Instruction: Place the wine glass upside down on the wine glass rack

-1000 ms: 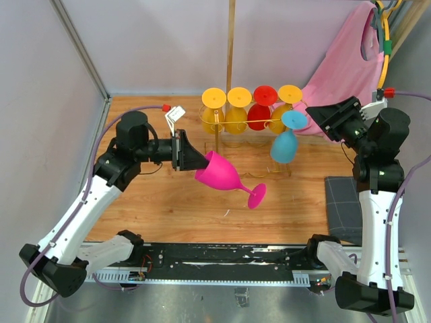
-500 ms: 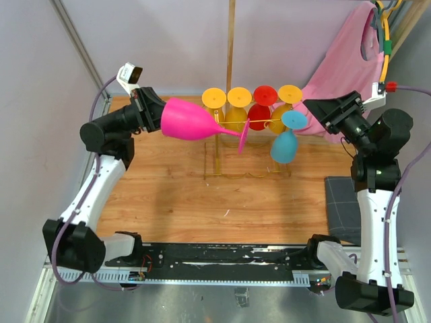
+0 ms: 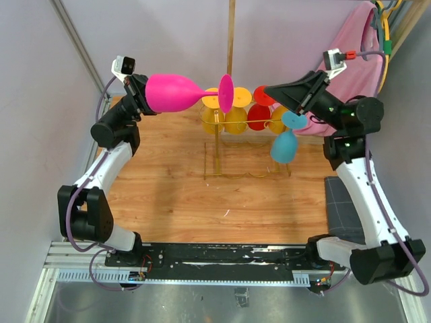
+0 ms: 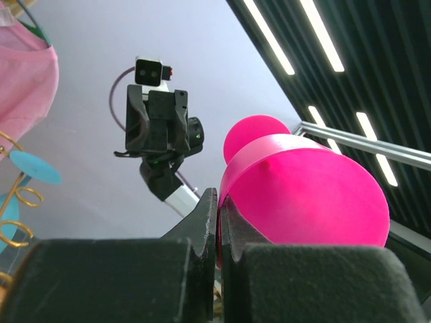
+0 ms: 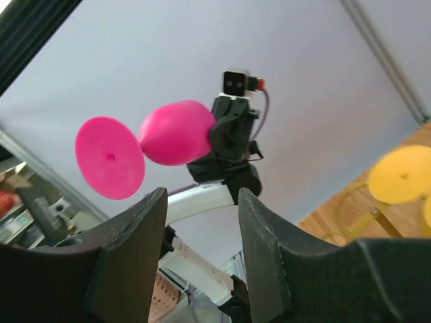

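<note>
Wine glass rack (image 3: 217, 145) holds 5 inverted goblets (image 3: 236, 120). Left gripper (image 3: 144, 94) pinches the magenta wine glass (image 3: 172, 92) sideways; right gripper (image 3: 269, 89) is spread.

wine glass (image 3: 174, 93) rim pinched between left fingers (image 3: 141, 93), pole (image 3: 231, 40) top cropped

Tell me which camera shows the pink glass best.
Top external: the pink glass shows whole, bowl, stem and foot, sideways in the left gripper. Right wrist shows bowl and foot, larger. Left wrist shows only the bowl close up and part of the foot.
</note>
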{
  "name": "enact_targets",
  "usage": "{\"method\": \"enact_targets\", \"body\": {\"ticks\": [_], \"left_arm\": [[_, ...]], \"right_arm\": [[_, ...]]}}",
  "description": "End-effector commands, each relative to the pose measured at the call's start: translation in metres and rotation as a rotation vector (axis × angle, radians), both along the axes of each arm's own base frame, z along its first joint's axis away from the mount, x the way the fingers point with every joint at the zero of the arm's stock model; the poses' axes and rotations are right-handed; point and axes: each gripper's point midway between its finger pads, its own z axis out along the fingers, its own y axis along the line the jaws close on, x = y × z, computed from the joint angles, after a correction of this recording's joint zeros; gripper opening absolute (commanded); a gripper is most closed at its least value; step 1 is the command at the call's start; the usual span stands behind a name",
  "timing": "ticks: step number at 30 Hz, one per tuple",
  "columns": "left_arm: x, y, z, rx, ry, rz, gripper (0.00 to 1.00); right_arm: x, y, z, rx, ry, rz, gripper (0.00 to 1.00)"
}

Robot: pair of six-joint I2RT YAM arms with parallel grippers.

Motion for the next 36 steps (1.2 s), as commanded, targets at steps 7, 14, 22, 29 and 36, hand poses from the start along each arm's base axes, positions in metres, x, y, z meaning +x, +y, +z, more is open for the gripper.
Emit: {"method": "enact_targets", "body": {"ticks": [7,14,22,29,36], "left_arm": [[-0.054,0.026,0.045,-0.194,-0.093,-0.157,0.0],[-0.062,0.03,0.052,-0.241,-0.093,-0.166,0.0],[-0.072,0.032,0.057,-0.255,-0.109,-0.171,0.0],[-0.072,0.032,0.054,-0.251,-0.097,-0.17,0.0],[-0.07,0.031,0.052,-0.249,-0.093,-0.168,0.0]], "right_arm": [[-0.076,0.051,0.076,0.292,-0.296,0.478,0.47],[-0.08,0.077,0.09,0.408,-0.285,0.629,0.45],[-0.072,0.1,0.094,0.474,-0.244,0.702,0.42],[-0.076,0.11,0.103,0.503,-0.235,0.739,0.38],[-0.078,0.111,0.106,0.507,-0.241,0.74,0.29]]}}
